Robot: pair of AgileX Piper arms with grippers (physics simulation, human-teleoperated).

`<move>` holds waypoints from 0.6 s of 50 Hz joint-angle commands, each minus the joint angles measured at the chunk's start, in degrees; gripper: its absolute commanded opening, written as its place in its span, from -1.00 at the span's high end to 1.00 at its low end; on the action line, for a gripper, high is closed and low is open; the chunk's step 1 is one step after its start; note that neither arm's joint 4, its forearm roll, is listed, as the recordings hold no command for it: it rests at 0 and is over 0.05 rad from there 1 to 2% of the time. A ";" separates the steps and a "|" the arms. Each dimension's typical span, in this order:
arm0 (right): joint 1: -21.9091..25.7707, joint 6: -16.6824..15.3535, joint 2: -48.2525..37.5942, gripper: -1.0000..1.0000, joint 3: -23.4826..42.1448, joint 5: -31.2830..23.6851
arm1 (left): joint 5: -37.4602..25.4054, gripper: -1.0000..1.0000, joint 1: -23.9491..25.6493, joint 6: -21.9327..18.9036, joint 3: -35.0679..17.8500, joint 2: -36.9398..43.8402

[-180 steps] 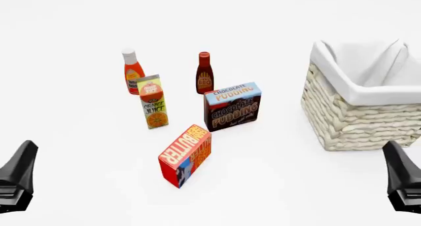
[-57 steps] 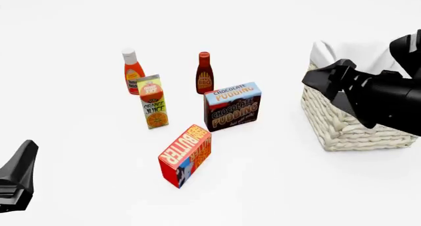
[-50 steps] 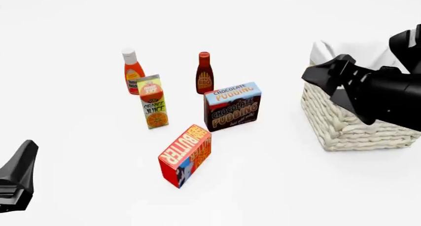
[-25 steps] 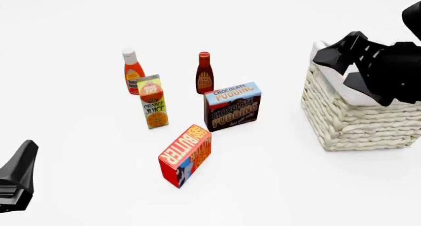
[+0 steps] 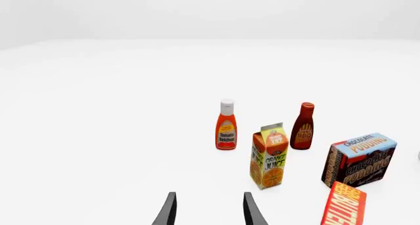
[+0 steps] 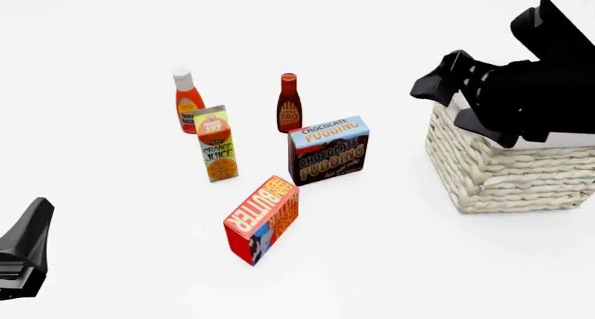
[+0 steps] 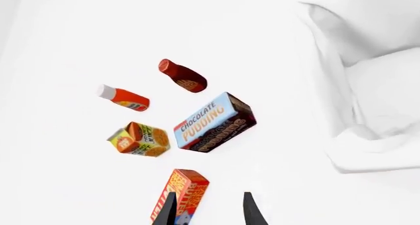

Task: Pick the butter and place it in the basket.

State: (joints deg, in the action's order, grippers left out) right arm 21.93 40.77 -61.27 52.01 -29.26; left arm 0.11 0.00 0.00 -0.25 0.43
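The butter (image 6: 262, 218) is a red carton with cream lettering that stands near the middle front of the table, also seen in the left wrist view (image 5: 345, 205) and the right wrist view (image 7: 180, 195). The wicker basket (image 6: 502, 180) with its white cloth lining (image 7: 367, 87) sits at the right. My right gripper (image 6: 444, 96) hangs in the air over the basket's left rim, open and holding nothing (image 7: 208, 208), well above and to the right of the butter. My left gripper (image 6: 35, 218) rests at the front left, open and empty (image 5: 208, 210).
A chocolate pudding box (image 6: 328, 150) stands just behind the butter. An orange juice carton (image 6: 216, 145) stands to its left. Behind them are a ketchup bottle (image 6: 188, 102) and a BBQ sauce bottle (image 6: 289, 104).
My right arm has risen from the front right, passed over the basket and swung left, its fingers now past the basket's left rim. The left arm and the objects have not moved.
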 commanded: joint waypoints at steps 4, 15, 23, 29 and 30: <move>2.26 4.10 -5.41 -1.00 2.47 -0.87 | 0.00 -1.00 0.00 0.00 0.00 0.00; 4.39 7.95 -9.64 -1.00 5.02 -1.04 | 0.00 -1.00 0.00 0.00 0.00 0.00; 5.47 9.48 -13.13 -1.00 6.74 -0.99 | 0.00 -1.00 0.00 0.00 0.00 0.00; 6.55 11.14 -15.74 -1.00 8.02 -1.52 | 0.00 -1.00 0.00 0.00 0.00 0.00; 6.59 11.38 -16.08 -1.00 8.45 -1.60 | 0.00 -1.00 0.00 0.00 0.00 0.00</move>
State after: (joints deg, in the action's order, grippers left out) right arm 27.10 49.66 -73.46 58.27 -30.40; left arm 0.11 0.00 0.00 -0.25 0.43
